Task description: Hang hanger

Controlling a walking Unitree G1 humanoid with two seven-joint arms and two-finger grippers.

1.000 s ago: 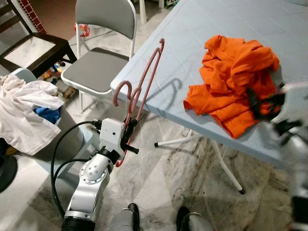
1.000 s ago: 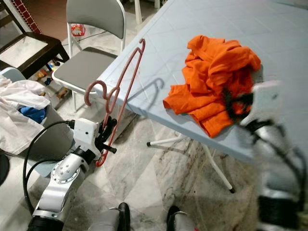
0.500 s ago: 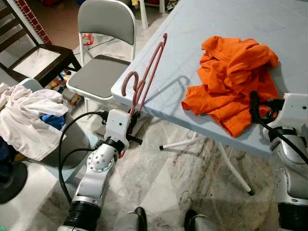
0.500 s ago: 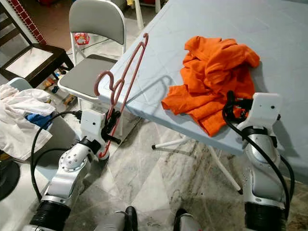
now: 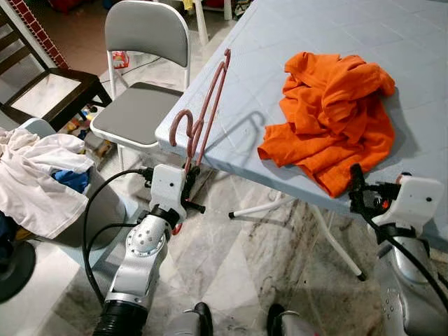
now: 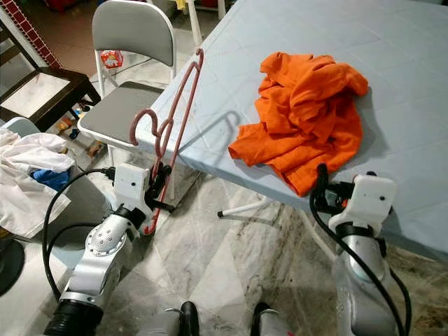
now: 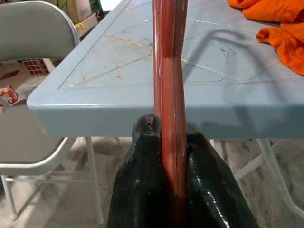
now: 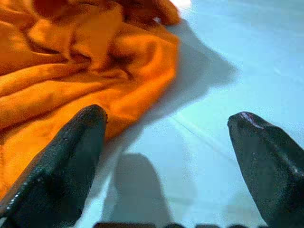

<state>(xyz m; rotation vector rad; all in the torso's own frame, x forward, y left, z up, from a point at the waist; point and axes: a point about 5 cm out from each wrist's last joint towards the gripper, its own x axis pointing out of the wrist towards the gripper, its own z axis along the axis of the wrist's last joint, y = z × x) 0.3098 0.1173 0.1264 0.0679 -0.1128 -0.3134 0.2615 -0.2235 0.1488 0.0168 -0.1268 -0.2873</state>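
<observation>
I see a light blue folding table (image 5: 294, 42) on marble floor (image 5: 245, 266); crumpled orange garment (image 5: 329, 119) lies on it toward its near edge, at 7 o'clock from the tabletop's middle.

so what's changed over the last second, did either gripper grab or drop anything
Nothing was grabbed or dropped. The right gripper has drawn back off the orange garment to the near edge of the table, fingers open. The left gripper stays shut on the pink hanger, held upright by the table corner. The garment lies as before.
</observation>
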